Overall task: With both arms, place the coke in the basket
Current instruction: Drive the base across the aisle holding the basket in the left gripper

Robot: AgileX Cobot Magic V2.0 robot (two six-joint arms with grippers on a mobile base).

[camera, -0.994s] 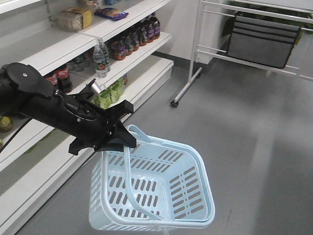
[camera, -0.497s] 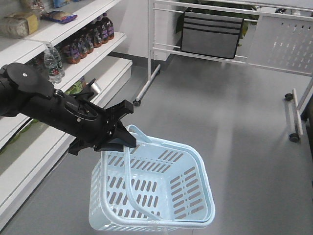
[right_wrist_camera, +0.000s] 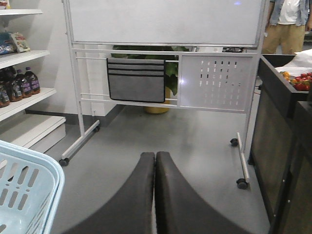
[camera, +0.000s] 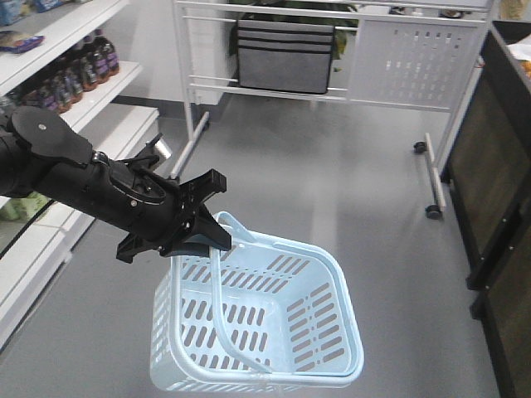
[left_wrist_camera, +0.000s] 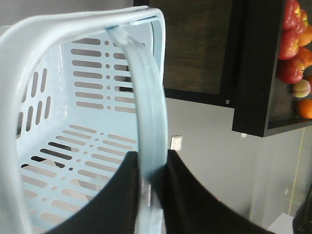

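Note:
My left gripper is shut on one swing handle of the light blue basket and holds it hanging above the grey floor. In the left wrist view the two black fingers of the left gripper pinch the handle, with the slotted basket empty below. My right gripper is shut and empty, and points out over the floor. A corner of the basket shows at its lower left. The coke is out of view.
Shelves with dark juice bottles stand at the left. A wheeled whiteboard stand with a grey pouch is ahead. A dark cabinet stands at the right, with fruit on it. A person stands at the far right.
The whole view has swung right: the shelves slid off to the left, and the whiteboard stand and dark cabinet came in. The left arm still holds the basket the same way.

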